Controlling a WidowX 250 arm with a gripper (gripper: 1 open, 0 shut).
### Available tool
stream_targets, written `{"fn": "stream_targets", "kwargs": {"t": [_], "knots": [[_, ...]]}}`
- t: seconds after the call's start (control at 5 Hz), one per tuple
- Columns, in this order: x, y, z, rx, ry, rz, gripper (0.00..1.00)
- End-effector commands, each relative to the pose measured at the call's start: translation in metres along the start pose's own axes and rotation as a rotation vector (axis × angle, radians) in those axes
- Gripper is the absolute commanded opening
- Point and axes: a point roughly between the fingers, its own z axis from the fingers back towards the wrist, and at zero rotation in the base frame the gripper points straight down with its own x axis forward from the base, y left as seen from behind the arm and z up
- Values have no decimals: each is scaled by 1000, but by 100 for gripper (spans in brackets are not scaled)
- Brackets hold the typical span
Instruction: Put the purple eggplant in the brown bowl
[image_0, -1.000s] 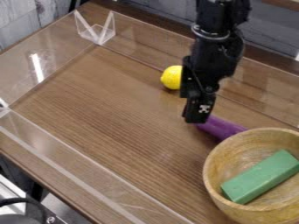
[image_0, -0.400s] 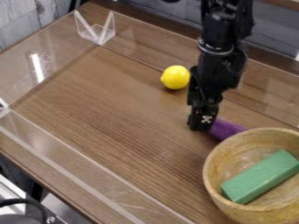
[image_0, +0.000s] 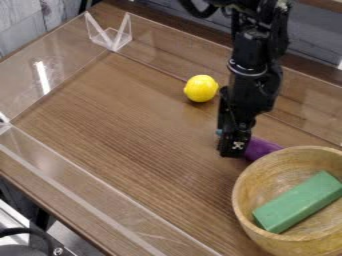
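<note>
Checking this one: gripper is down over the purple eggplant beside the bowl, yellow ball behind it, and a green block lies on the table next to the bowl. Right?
Not quite. The green block lies inside the brown bowl, not on the table, as the camera view shows. The rest holds: the gripper is down over the purple eggplant beside the bowl, with the yellow ball behind.

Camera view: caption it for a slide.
Open end effector lowered at the eggplant, beside a wooden bowl holding a green block.

purple eggplant, tan bowl, yellow ball
</note>
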Motion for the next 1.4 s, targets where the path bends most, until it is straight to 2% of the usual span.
{"fn": "stream_targets", "kwargs": {"t": [0.0,0.2,0.4,1.2], "knots": [[6,6,5,18,-24,-7,100],[7,8,1,12,-28,-4,100],[8,11,1,12,-32,8,0],[3,26,8,15,-51,87,0]]}}
